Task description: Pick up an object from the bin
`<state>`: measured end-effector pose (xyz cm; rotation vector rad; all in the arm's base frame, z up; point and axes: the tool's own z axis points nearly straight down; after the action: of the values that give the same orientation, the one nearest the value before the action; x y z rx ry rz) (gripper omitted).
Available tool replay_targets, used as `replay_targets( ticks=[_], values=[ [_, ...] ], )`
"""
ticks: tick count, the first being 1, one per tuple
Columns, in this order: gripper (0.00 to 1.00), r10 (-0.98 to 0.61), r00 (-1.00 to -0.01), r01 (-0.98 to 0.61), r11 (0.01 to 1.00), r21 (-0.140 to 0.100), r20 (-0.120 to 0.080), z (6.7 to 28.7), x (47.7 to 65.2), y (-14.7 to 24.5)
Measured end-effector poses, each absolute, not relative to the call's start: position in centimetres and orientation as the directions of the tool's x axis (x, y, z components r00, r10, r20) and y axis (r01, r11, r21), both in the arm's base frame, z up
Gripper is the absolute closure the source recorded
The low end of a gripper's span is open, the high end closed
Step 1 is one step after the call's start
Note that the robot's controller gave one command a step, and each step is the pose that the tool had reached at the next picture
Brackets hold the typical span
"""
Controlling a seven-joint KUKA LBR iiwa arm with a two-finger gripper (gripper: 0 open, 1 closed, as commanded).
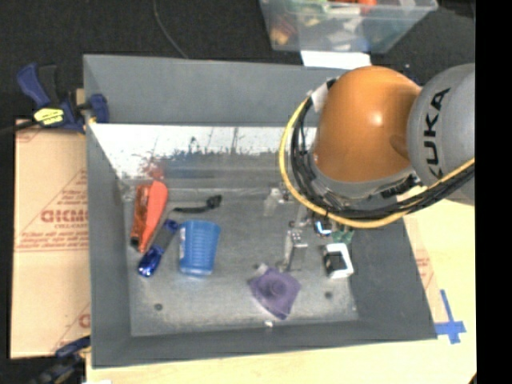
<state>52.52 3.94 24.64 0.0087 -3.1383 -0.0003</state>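
Overhead camera: my claw hangs low in the grey bin, just above a crumpled purple thing by the near wall. I judge this the approach; next it must drop and close round that piece. Whether the claw is open or closed I cannot tell, the orange wrist cover hides its top, and the purple thing's kind is unclear

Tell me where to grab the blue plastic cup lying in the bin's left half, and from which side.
Take the blue plastic cup across its round body, coming straight down from above. It lies on its side, so its walls offer opposed faces at the view's left and right. Probably grip toward its nearer end: the dark blue pen crowds its left side farther back.
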Motion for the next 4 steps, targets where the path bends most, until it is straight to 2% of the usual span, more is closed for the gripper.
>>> replay_targets(
  ticks=[1,2,3,4],
  values=[
    [0.0,-0.004,-1.0,-0.004,1.0,0.001,-0.004,25.0,52.7,3.9],
    [0.0,0.195,-0.981,0.195,0.981,0.003,-0.007,15.2,52.0,1.8],
    [0.0,0.417,-0.909,0.417,0.909,0.008,-0.013,16.2,49.8,-0.2],
    [0.0,0.404,-0.915,0.404,0.915,0.002,-0.003,13.4,49.8,0.0]
  ],
)
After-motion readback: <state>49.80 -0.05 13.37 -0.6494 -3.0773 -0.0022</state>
